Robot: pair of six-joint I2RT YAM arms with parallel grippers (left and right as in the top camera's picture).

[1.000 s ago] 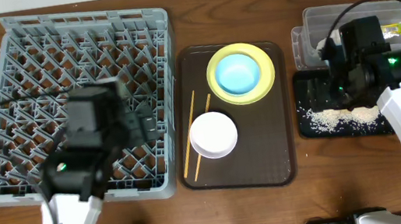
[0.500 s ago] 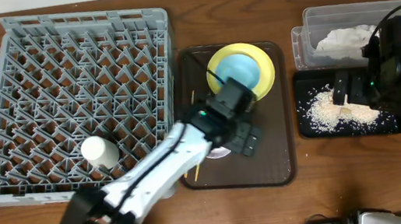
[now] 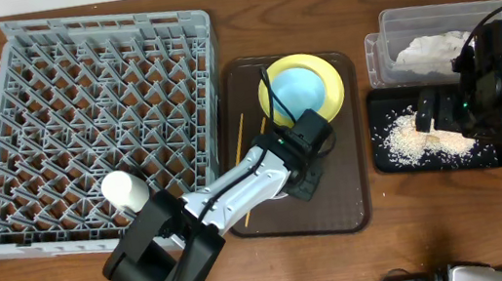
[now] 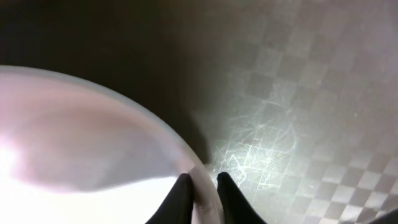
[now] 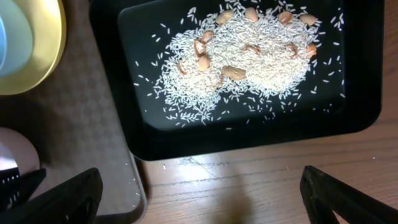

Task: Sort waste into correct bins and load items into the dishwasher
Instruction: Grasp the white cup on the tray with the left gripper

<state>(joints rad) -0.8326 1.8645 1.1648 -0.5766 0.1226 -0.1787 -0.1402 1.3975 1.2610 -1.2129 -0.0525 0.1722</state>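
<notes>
Reaching across to the brown serving tray [image 3: 358, 199], your left gripper [image 4: 200, 190] has its jaws pinched on the rim of the white bowl [image 4: 74, 137], one finger on each side of it. The bowl sits on that tray just beside the pale-yellow plate [image 3: 332, 101], which carries the light-blue bowl [image 3: 298, 89]. The chopsticks [image 3: 237, 162] lie along the tray's left side. Your right gripper [image 5: 199, 196] hangs with its jaws spread wide over the edge of the black tray [image 5: 357, 74], where rice grains [image 5: 249, 74] are heaped. The napkin [image 3: 430, 46] lies in the clear tub [image 3: 392, 20]. The dish rack [image 3: 99, 112] stands on the desk [image 3: 243, 13] at the left.
</notes>
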